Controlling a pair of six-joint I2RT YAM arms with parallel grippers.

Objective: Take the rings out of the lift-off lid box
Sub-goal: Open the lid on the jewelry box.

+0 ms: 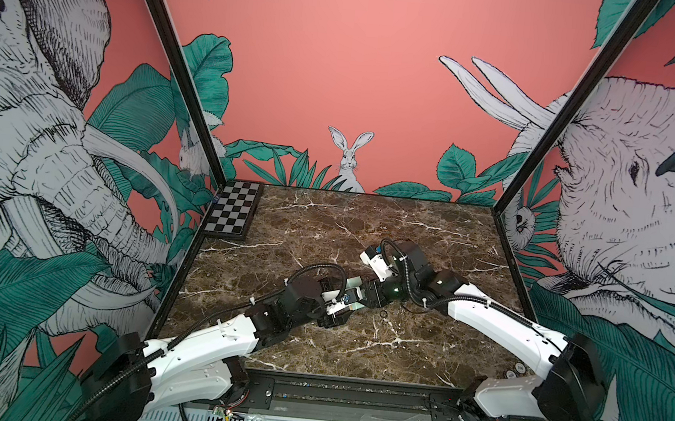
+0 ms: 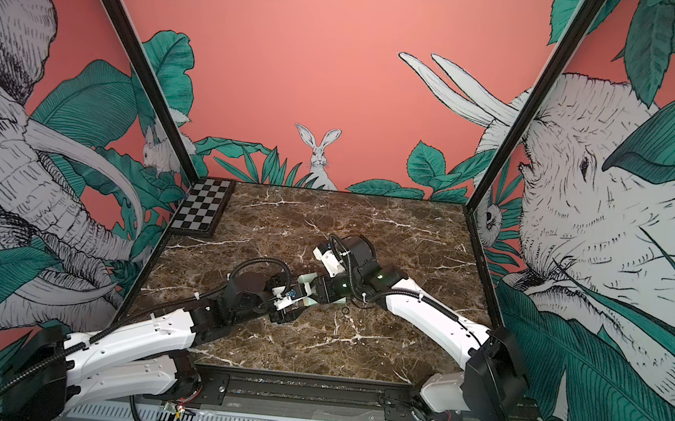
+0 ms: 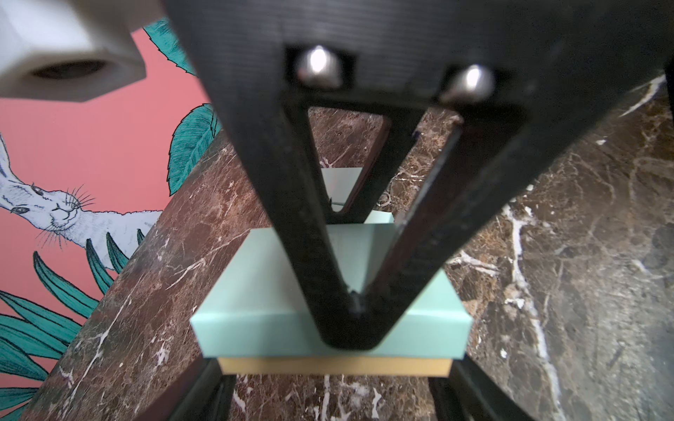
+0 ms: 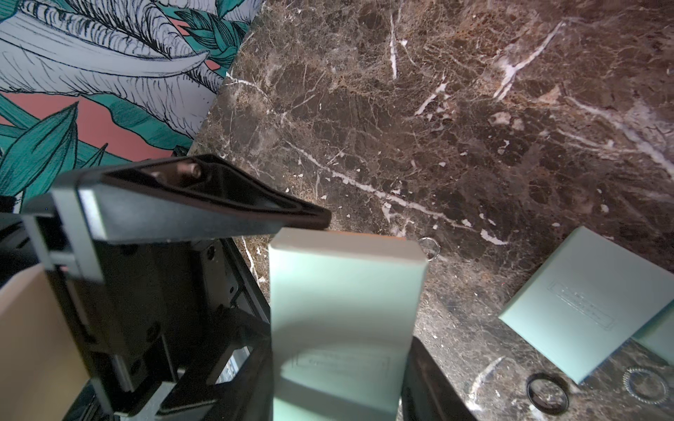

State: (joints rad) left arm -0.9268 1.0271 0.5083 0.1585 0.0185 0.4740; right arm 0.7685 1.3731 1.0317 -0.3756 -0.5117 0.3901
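Mid-table a mint-green lift-off lid box is held up off the marble with its lid on a tan base, so its inside is hidden. My left gripper holds the base, a finger against each side. My right gripper is shut on the lid, and one of its fingers lies over the lid's near face. A dark ring, a sparkly ring and a thin ring lie on the marble. In both top views one dark ring shows beside the grippers.
A second mint-green lid lies on the marble near the rings, leaning on another mint piece. A checkerboard lies in the back left corner. Patterned walls close in the table on three sides.
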